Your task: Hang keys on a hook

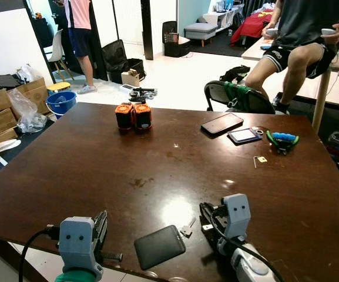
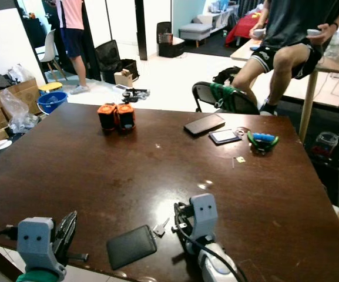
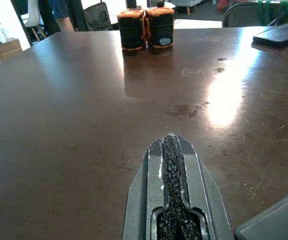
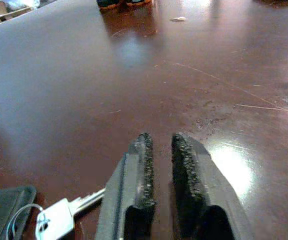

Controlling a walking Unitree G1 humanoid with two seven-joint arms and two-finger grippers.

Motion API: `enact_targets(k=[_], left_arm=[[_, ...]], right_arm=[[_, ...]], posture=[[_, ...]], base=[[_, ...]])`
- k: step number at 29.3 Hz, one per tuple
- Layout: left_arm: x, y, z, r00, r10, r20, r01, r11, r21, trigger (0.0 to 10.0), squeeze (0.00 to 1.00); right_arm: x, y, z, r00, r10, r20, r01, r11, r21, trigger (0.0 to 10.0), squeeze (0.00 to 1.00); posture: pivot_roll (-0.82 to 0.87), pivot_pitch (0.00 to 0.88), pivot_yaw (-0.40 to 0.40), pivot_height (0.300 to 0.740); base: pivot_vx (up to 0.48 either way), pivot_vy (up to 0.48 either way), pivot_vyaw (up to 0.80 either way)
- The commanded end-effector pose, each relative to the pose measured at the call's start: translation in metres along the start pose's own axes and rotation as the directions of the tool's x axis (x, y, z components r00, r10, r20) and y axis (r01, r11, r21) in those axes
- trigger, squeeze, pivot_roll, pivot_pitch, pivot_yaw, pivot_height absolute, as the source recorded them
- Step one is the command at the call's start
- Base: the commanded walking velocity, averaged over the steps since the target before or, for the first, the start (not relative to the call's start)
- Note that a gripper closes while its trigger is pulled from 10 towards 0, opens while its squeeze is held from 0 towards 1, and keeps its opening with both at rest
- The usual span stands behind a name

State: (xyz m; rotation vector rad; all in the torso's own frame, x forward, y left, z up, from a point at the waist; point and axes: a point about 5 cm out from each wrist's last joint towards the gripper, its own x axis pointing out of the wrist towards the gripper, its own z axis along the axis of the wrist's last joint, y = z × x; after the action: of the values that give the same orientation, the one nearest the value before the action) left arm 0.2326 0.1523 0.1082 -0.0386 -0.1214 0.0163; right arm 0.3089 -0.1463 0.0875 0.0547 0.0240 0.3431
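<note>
Fig.: key [image 1: 188,226] lies just to the left of the right hand [image 4: 158,150], the nearer one.
Key's blade points toward that hand; fingers slightly apart, empty. Left hand [image 3: 170,150] pinched closed, empty, on the dark pouch's [image 1: 159,245] far side.

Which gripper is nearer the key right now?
Right. The right gripper sits just beside the key on the table; the left gripper is farther, beyond the dark pouch.

**My two arms, as the cameras show them**

I see a pale blue-grey block with two dark screw holes capping each wrist. My left gripper [image 1: 101,232] has ridged black fingers; my right gripper [image 4: 158,150] has rough-textured black pads. Black cables loop along both arms, and the right forearm is silver.
</note>
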Motion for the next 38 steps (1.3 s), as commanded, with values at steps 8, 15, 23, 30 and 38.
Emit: enact_targets(k=[8, 15, 23, 30, 38], left_arm=[[-0.003, 0.003, -0.003, 1.000, 0.005, -0.024, -0.005, 1.000, 0.013, 10.0, 0.00], [-0.004, 0.003, -0.003, 1.000, 0.008, -0.024, -0.007, 1.000, 0.013, 10.0, 0.00], [-0.005, 0.004, -0.003, 1.000, 0.008, -0.027, -0.008, 1.000, 0.013, 10.0, 0.00], [-0.004, 0.003, -0.003, 1.000, -0.005, -0.030, 0.005, 1.000, 0.014, 10.0, 0.00], [-0.003, 0.004, -0.002, 1.000, -0.005, -0.028, 0.005, 1.000, 0.019, 10.0, 0.00]], right_arm=[[0.000, 0.009, -0.002, 0.994, 0.107, -0.014, -0.104, 0.987, 0.121, 10.0, 1.00], [-0.002, 0.009, -0.004, 0.987, 0.151, -0.048, -0.145, 0.982, 0.119, 10.0, 1.00], [-0.006, -0.009, -0.011, 0.977, 0.099, -0.187, -0.095, 0.995, 0.027, 10.0, 0.66], [0.004, -0.010, -0.002, 0.974, 0.096, -0.207, -0.110, 0.992, -0.057, 10.0, 0.00], [0.013, 0.009, 0.020, 0.969, 0.237, -0.069, -0.246, 0.952, -0.181, 10.0, 0.00]], posture=[[-0.01, 0.016, 0.145, 0.740], [-0.01, 0.018, 0.146, 0.740], [-0.01, 0.020, 0.149, 0.740], [-0.01, 0.011, 0.158, 0.740], [-0.01, 0.004, 0.152, 0.740]], base=[[0.000, 0.000, 0.00], [0.000, 0.000, 0.00], [0.000, 0.000, 0.00], [0.000, 0.000, 0.00], [0.000, 0.000, 0.00]])
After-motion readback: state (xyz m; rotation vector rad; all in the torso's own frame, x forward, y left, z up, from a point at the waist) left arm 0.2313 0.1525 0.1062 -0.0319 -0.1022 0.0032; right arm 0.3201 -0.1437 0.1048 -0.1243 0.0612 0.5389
